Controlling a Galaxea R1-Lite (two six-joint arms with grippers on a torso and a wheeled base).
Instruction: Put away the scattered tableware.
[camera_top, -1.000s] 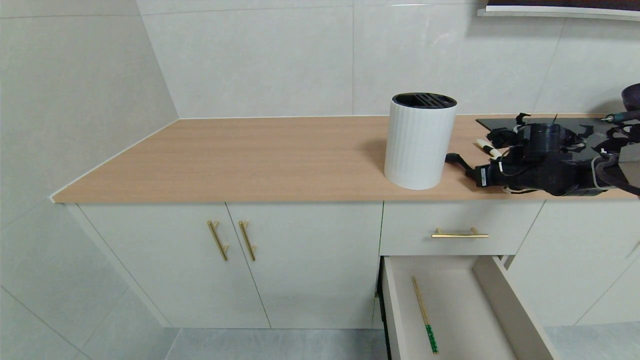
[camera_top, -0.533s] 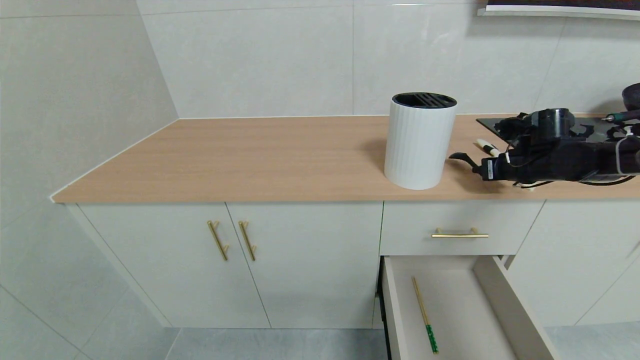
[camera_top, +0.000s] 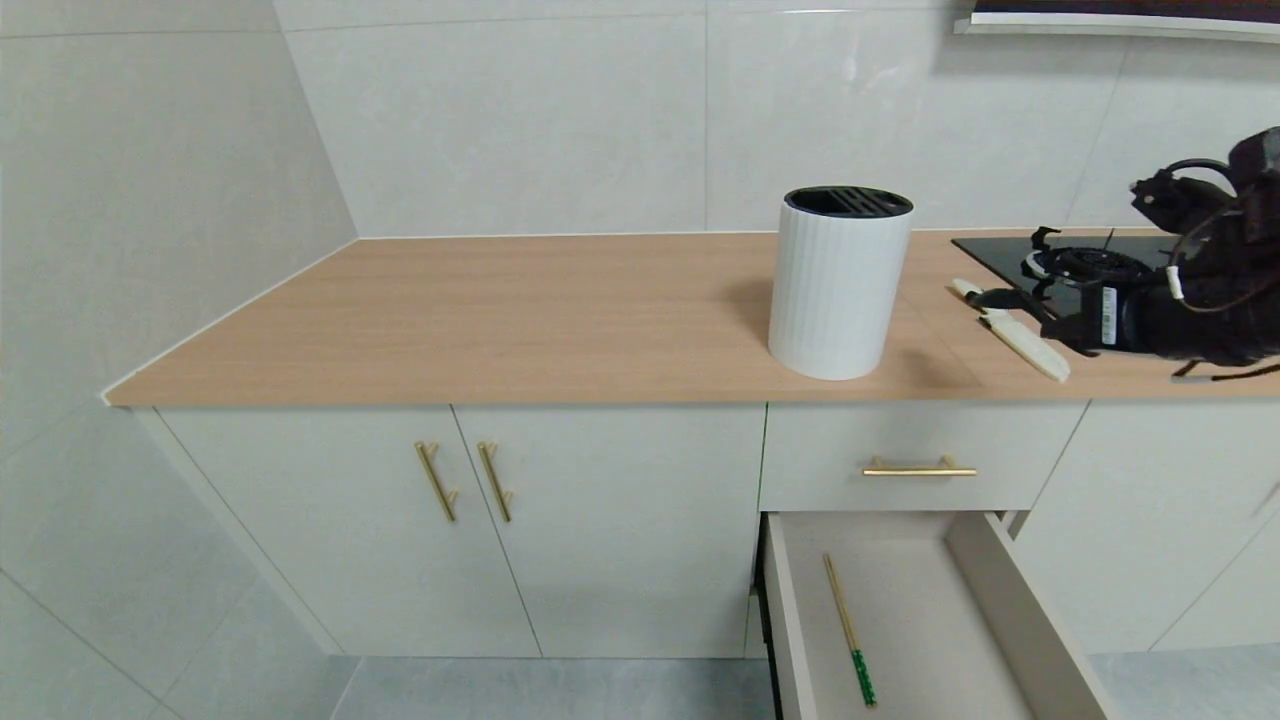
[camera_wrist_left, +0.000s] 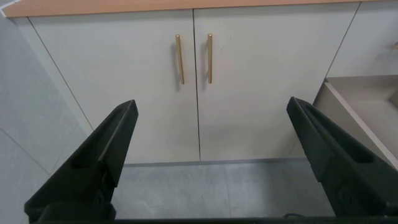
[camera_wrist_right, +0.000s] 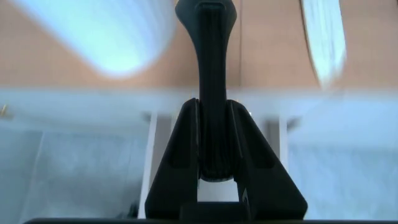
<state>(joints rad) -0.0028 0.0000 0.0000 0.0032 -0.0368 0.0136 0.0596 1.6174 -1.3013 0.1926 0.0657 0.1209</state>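
Observation:
A white ribbed holder (camera_top: 838, 290) with a black slotted top stands on the wooden counter (camera_top: 520, 310). Right of it a white knife (camera_top: 1025, 345) lies flat on the counter; its pale blade (camera_wrist_right: 323, 37) also shows in the right wrist view. My right gripper (camera_top: 1062, 324) hovers high in front of the counter's edge, shut on the black handle of a utensil (camera_top: 1003, 297) that points toward the holder. Up close, the right gripper (camera_wrist_right: 212, 109) clamps the black handle (camera_wrist_right: 211, 43) from both sides. My left gripper (camera_wrist_left: 210, 106) hangs open, low in front of the cabinet doors (camera_wrist_left: 193, 93).
A lower drawer (camera_top: 782, 610) is pulled out under the counter, with a green-tipped chopstick (camera_top: 848, 628) lying inside. Above it is a shut drawer with a gold handle (camera_top: 918, 468). A black hob (camera_top: 1075, 262) occupies the counter's far right. The counter left of the holder is bare.
My right arm has risen and drawn back to the right, away from the holder, with the black utensil in its gripper. The white knife, hidden under the arm before, now shows.

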